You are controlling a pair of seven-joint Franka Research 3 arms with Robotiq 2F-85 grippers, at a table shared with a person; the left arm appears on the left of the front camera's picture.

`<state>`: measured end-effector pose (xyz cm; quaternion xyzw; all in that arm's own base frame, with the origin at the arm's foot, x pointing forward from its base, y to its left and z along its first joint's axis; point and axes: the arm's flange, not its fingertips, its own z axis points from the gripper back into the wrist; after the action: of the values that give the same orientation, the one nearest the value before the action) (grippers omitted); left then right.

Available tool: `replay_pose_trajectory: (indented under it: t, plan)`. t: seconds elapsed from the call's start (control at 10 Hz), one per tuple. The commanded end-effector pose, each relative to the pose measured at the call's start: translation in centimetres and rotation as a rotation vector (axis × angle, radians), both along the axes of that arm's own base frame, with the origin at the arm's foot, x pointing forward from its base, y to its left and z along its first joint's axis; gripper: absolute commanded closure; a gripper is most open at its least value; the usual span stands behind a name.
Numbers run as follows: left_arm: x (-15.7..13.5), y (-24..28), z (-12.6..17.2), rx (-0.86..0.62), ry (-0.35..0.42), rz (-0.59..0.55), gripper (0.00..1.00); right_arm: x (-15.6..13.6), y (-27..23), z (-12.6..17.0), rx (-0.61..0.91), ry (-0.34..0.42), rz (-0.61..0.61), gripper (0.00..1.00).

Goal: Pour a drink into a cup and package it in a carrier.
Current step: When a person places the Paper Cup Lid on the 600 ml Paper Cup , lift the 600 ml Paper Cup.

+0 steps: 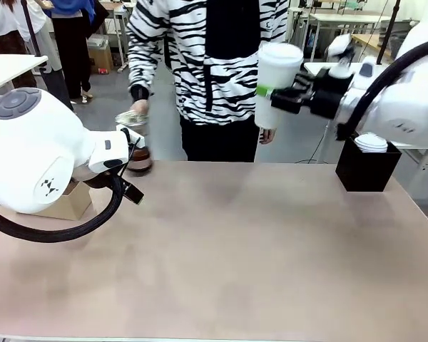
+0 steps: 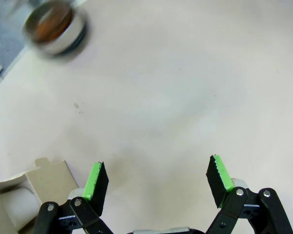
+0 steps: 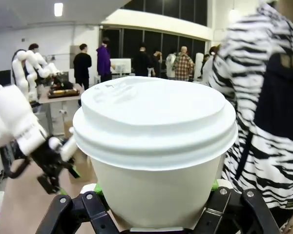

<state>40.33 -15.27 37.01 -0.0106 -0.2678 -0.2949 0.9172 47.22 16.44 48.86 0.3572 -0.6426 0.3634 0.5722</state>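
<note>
The white paper cup [image 1: 277,82] with its white lid is held high over the table's far right edge, and my right gripper [image 1: 271,94] is shut on its side. It looms large in the right wrist view as the cup [image 3: 156,146], with the gripper [image 3: 156,217] clamped low on it. A person's hand [image 1: 266,135] is just under the cup's bottom. The amber drink [image 2: 51,22] sits in a glass pitcher [image 1: 138,153] at the far left, under the person's other hand [image 1: 138,112]. My left gripper [image 2: 157,178] hangs open over bare table. The tan carrier [image 2: 19,195] is beside it.
A black box [image 1: 366,169] topped with stacked white lids stands at the far right. The carrier [image 1: 70,203] is half hidden behind my left arm [image 1: 43,153]. A person in a striped top stands at the far edge. A pale rounded shape lies in one carrier slot.
</note>
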Motion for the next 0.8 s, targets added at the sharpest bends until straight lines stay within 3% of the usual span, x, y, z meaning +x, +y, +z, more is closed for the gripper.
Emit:
replay_pose_trajectory:
  t: [0.0,0.3,0.4,0.5,0.7]
  plan:
    - [0.0,0.1,0.0,-0.002,0.001,0.001,0.0,-3.8,-0.7,5.0,-0.001,0.04,0.003,0.2]
    - [0.0,0.1,0.0,-0.002,0.001,0.001,0.0,-6.6,-2.1,9.2,0.003,0.028,-0.012,0.2]
    - [0.0,0.1,0.0,-0.002,0.001,0.001,0.0,-7.0,-2.4,9.4,0.025,0.078,0.03,0.2]
    - [0.0,0.1,0.0,-0.002,0.001,0.001,0.0,-6.4,-1.4,9.1,0.012,0.0,-0.012,0.2]
    - [0.0,0.1,0.0,-0.002,0.001,0.001,0.0,-6.4,-1.4,9.1,0.012,0.0,-0.012,0.2]
